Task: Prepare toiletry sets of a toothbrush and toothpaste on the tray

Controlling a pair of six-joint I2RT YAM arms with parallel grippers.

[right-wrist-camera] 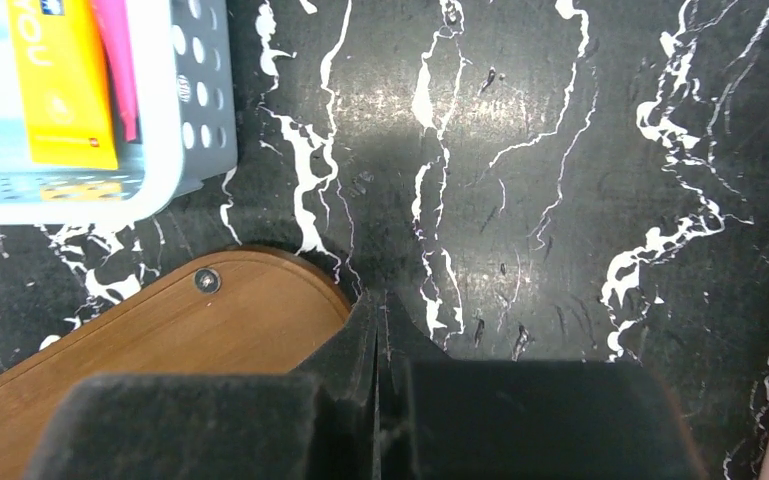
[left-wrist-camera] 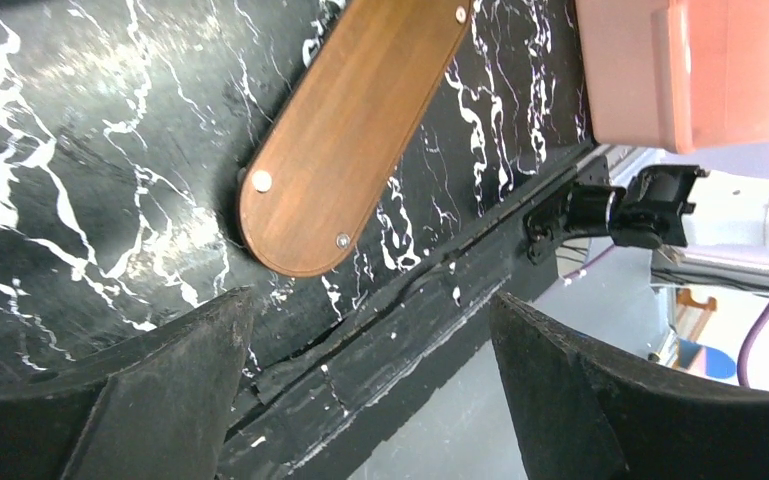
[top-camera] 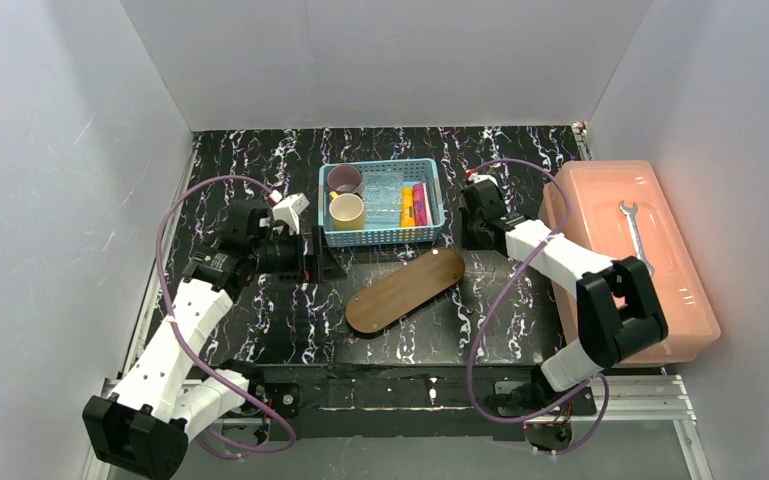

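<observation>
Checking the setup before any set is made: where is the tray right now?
In the top view the tray lies diagonally at the centre, just nearer the robot than the blue basket, left of the pink box.

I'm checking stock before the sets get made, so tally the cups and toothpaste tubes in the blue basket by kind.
Cups: 2, one dark maroon, one cream
Toothpaste tubes: 2, one yellow-orange, one magenta
Total: 4
</observation>
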